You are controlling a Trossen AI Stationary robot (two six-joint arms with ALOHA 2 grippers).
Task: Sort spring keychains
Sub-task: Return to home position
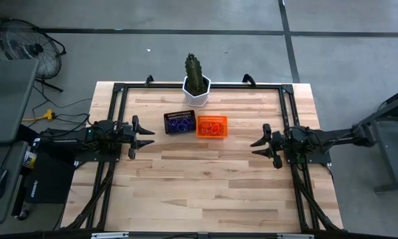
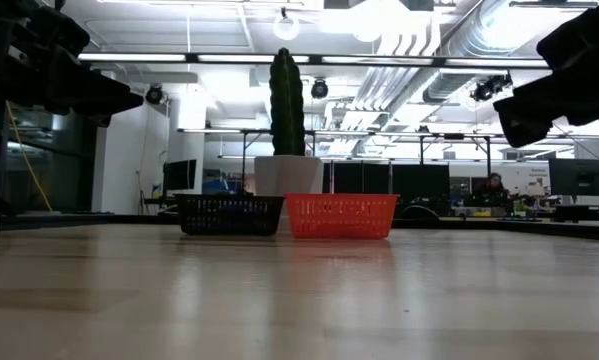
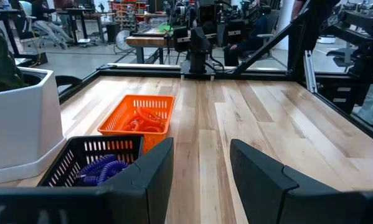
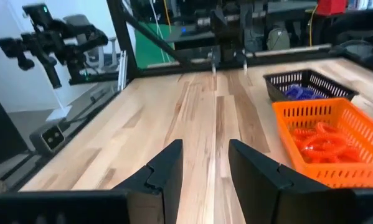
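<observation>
Keychains (image 3: 102, 168) all binned by colour, so my left gripper (image 1: 151, 137) and right gripper (image 1: 254, 149) just idle out wide, fingers apart, empty.

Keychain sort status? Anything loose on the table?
Done: purple keychains lie in the black basket, orange keychains in the orange basket; no loose ones show on the table. In hand: nothing; left gripper and right gripper are open and empty, at the table's sides. Left: no sorting that I can see, only parking the arms.
</observation>
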